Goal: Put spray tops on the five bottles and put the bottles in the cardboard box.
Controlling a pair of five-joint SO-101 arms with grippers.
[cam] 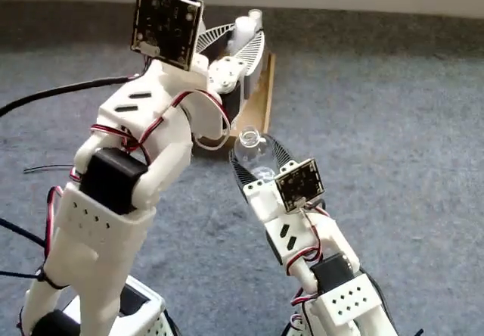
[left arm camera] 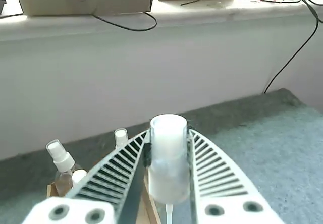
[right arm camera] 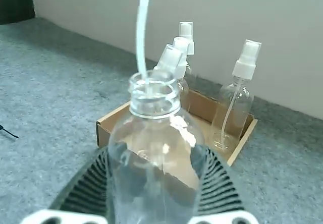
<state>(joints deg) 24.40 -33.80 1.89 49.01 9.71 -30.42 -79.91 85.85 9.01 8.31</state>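
Note:
My left gripper (left arm camera: 168,135) is shut on a white spray top (left arm camera: 168,158) whose thin tube (right arm camera: 143,27) hangs down. In the high view the left gripper (cam: 243,39) holds that spray top (cam: 247,27) over the cardboard box (cam: 262,101). My right gripper (cam: 257,160) is shut on a clear open-necked bottle (cam: 252,151), held upright. In the right wrist view the tube's lower end reaches the mouth of the bottle (right arm camera: 154,153), with the right gripper (right arm camera: 154,183) around its body. Several bottles (right arm camera: 237,98) with spray tops stand in the box (right arm camera: 113,123).
Grey carpet covers the table around the box. A white wall (left arm camera: 151,67) rises close behind the box. Capped bottles (left arm camera: 61,161) stand in the box below the left gripper. Cables (cam: 45,94) run along the left side by the left arm's base.

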